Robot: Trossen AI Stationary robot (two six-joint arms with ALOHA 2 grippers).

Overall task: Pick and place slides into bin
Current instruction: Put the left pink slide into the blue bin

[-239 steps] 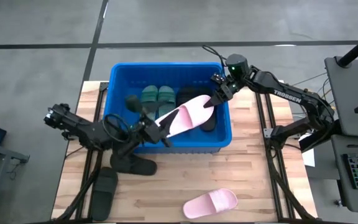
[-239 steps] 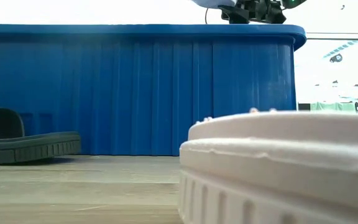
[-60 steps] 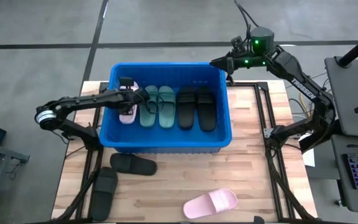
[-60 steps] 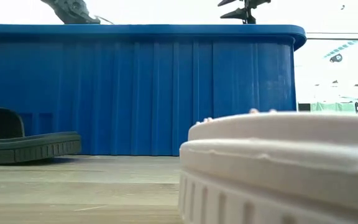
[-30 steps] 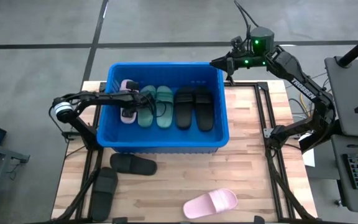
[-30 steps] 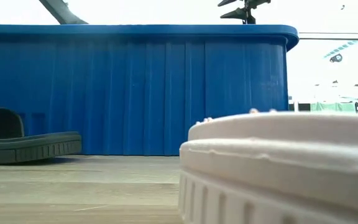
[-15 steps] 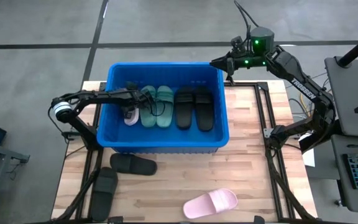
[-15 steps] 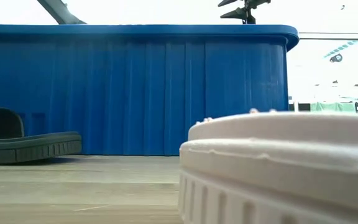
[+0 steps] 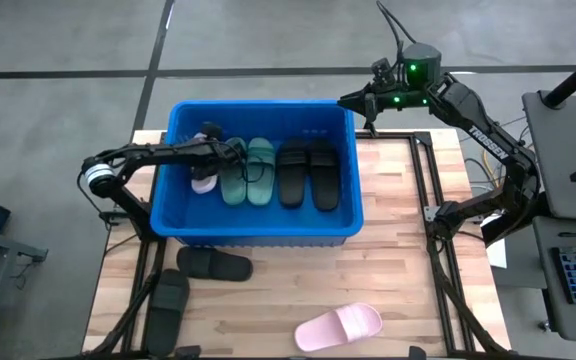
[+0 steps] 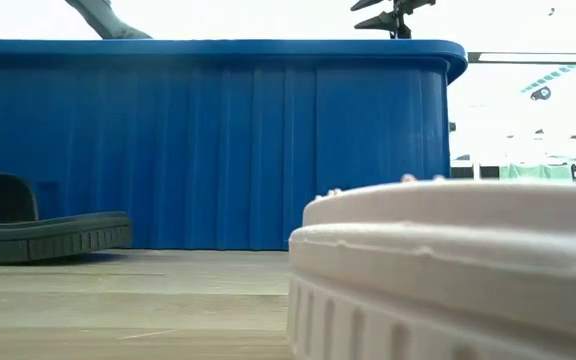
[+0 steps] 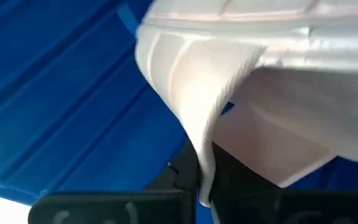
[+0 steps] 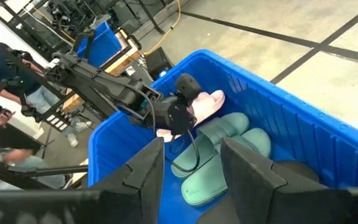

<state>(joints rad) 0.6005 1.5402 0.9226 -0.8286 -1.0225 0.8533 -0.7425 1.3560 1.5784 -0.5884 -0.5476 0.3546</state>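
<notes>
The blue bin (image 9: pixel 258 232) sits toward twelve o'clock on the wooden counter (image 9: pixel 388 280). Inside it, the left pincer (image 9: pixel 211 160) is clamped shut on a pale pink slide (image 9: pixel 205 182) at the nine o'clock end, just beside the pair of green slides (image 9: pixel 247 172); next to those, toward three o'clock, lies a pair of black slides (image 9: pixel 306 174). The left wrist view shows the pink slide's strap (image 11: pixel 191 93) pinched close against the bin's ribbed wall (image 11: pixel 55 112). The right pincer (image 9: pixel 353 99) hangs above the bin's corner at about one o'clock, its fingers (image 12: pixel 143 171) parted and holding nothing. Outside the bin, two more black slides (image 9: pixel 193 280) rest on the counter near seven o'clock, and another pink slide (image 9: pixel 339 326) lies at about five o'clock.
</notes>
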